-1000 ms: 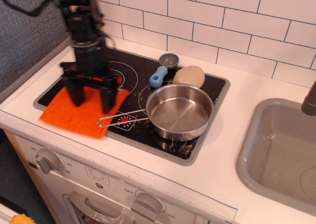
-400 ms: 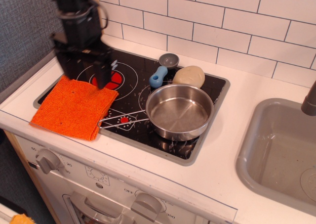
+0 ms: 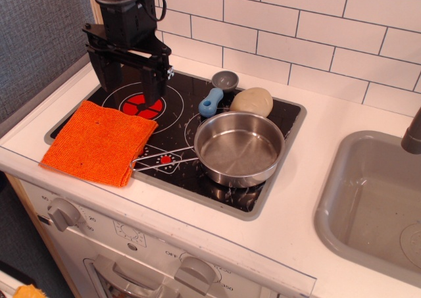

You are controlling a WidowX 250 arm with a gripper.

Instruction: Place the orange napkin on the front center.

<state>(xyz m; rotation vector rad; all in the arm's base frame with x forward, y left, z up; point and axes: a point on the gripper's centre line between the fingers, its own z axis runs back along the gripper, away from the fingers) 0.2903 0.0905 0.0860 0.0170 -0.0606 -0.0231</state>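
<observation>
Orange napkin (image 3: 99, 142) lies flat on cooktop (image 3: 276, 117) front-left corner, overhanging the frame.
Hand (image 3: 128, 81) hovers above w/ fingers wide, empty; steel pan (image 3: 239, 148) beside napkin.

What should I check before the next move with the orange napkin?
1. Jaws of the gripper free of cloth: ok, open and empty above the cooktop.
2. Orange napkin lying flat: ok, spread out with no bunching.
3. Napkin at the front center of the cooktop: not ok, it sits at the front left, overhanging the grey frame onto the white counter.
4. Napkin clear of the steel pan: not ok, the wire pan handle reaches the napkin's right edge; contact cannot tell.
5. Room at the front center: not ok, the pan and its handle take up much of it.
</observation>
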